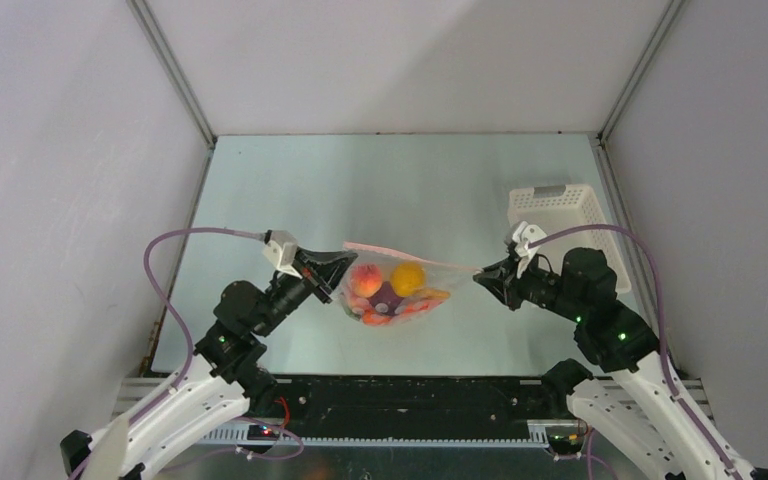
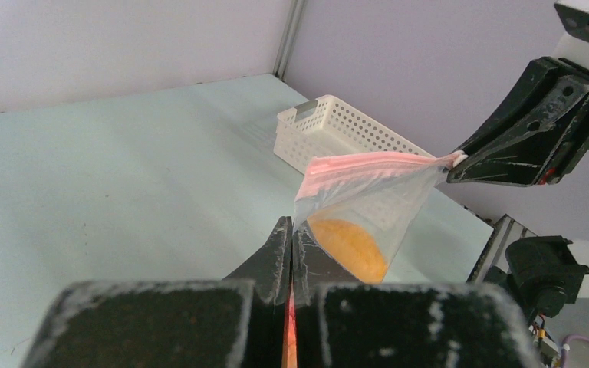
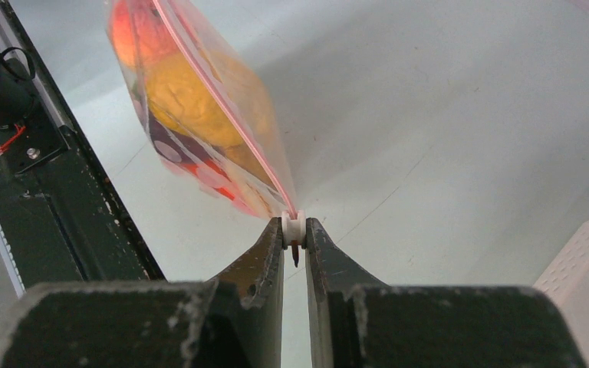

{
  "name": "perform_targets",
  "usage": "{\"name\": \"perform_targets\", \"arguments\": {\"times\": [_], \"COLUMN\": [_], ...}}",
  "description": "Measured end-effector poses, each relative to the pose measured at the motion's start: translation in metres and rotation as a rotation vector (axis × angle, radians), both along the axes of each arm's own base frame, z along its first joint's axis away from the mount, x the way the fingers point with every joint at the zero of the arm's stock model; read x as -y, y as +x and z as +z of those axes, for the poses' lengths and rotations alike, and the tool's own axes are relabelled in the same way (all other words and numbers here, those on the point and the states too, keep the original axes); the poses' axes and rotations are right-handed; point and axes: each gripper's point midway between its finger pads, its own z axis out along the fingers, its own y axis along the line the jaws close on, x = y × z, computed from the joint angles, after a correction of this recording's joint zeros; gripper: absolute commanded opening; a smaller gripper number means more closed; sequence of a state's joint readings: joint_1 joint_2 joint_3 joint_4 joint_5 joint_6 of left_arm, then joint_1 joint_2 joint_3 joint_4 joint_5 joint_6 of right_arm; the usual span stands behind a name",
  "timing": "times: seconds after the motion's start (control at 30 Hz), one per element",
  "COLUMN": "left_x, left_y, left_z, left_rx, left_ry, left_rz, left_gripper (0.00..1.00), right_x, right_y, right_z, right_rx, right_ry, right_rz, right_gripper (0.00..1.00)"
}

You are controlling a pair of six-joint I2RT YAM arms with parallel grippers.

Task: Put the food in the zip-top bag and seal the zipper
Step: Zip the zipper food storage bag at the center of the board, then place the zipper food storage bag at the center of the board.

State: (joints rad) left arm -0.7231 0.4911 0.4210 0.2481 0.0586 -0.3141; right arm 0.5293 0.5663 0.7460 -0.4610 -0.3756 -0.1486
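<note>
The zip-top bag (image 1: 430, 280) hangs above the table, stretched between both grippers. Inside it lies the food: an orange ball (image 1: 407, 277), a red-peach piece (image 1: 365, 280) and a purple piece (image 1: 388, 297). The pink zipper (image 1: 400, 255) runs along the top edge. My left gripper (image 1: 345, 262) is shut on the bag's left end (image 2: 291, 230). My right gripper (image 1: 480, 277) is shut on the white slider (image 3: 293, 228) at the zipper's right end. In the left wrist view the zipper (image 2: 368, 162) runs to the right gripper (image 2: 460, 161), with orange food (image 2: 349, 247) below. The right wrist view shows the bag (image 3: 199, 115) full of food.
A white slotted basket (image 1: 560, 215) stands at the back right of the table, behind my right arm; it also shows in the left wrist view as the basket (image 2: 337, 134). The black base rail (image 1: 390, 400) runs along the near edge.
</note>
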Motion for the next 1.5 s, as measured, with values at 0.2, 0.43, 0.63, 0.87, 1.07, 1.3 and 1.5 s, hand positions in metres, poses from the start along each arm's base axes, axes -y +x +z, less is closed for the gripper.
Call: {"name": "perform_targets", "arguments": {"times": [0.2,0.43,0.63,0.87,1.07,1.3,1.5], "left_x": [0.0,0.004,0.003,0.003,-0.009,0.018,0.013], "left_y": [-0.012,-0.024,0.013,0.088,0.157,0.193,0.19], "left_z": [0.008,0.011,-0.01,-0.049,-0.086,-0.104,-0.079], "left_rx": [0.027,0.012,-0.185,-0.428,-0.587,-0.674,-0.629], "left_ry": [-0.014,-0.043,-0.03,0.058,0.073,0.076,0.066], "left_rz": [-0.043,-0.108,0.052,0.332,0.471,0.393,0.402], "left_gripper": [0.0,0.0,0.02,0.08,0.24,0.99,1.0], "right_x": [-0.003,-0.002,-0.004,0.025,0.067,0.074,0.076], "right_y": [-0.026,-0.058,-0.019,0.07,0.128,0.165,0.165], "right_z": [0.01,0.032,0.001,-0.064,-0.096,-0.099,-0.067], "right_rx": [0.022,0.101,-0.063,-0.315,-0.381,-0.329,-0.249], "right_ry": [0.044,0.119,0.059,-0.02,-0.003,0.012,0.045], "right_rz": [0.097,0.193,0.051,-0.335,-0.591,-0.652,-0.65], "right_gripper": [0.0,0.0,0.0,0.0,0.2,0.99,0.99]}}
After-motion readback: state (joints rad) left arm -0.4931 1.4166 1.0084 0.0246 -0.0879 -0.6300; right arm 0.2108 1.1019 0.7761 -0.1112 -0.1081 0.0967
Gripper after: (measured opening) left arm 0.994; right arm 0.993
